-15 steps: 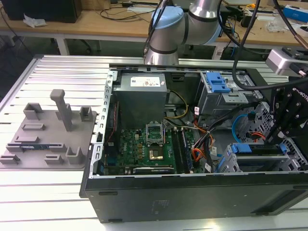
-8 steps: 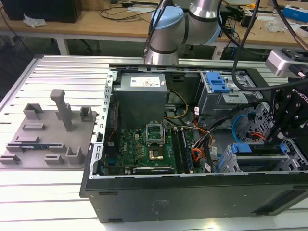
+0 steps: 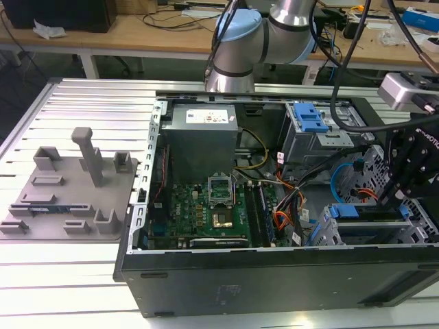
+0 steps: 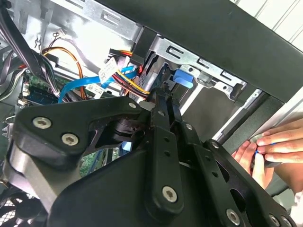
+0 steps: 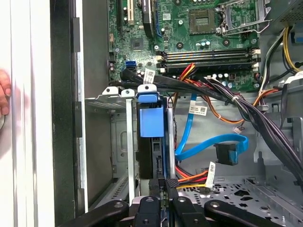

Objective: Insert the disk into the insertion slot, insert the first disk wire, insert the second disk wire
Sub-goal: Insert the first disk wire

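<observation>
gripper (image 5: 164,183) fingers pressed together, tips at end of disk (image 5: 151,122), disk sits in insertion slot (image 5: 105,101), near corner of case (image 3: 274,281), exterior view's right, blue cable (image 5: 208,146) just beside

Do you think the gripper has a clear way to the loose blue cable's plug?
Probably yes: the plug lies uncovered beside the disk, close to the gripper, with nothing across it.

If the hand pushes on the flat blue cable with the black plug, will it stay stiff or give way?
The flat blue cable probably flexes: it lies in a loose curve. Being a thin ribbon, it likely bends easily flatwise, less edgewise. Its black plug appears unplugged, so the free end would probably swing aside.
</observation>
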You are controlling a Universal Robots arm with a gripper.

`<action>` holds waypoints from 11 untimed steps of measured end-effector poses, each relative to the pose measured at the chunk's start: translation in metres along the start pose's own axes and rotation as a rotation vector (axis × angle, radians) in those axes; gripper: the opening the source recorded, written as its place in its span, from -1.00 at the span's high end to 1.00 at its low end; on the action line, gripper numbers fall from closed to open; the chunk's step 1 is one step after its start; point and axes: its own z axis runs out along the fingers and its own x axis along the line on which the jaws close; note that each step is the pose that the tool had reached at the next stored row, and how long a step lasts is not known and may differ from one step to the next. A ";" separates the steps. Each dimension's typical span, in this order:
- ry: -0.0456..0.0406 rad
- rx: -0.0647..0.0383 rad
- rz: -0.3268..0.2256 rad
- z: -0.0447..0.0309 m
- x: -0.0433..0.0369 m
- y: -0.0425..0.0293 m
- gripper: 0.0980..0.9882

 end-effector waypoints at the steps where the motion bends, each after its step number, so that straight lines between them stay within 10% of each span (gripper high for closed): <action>1: -0.0001 0.000 0.000 0.0006 0.0000 0.0000 0.85; 11: -0.0001 0.000 0.000 0.0065 -0.0002 -0.0003 0.85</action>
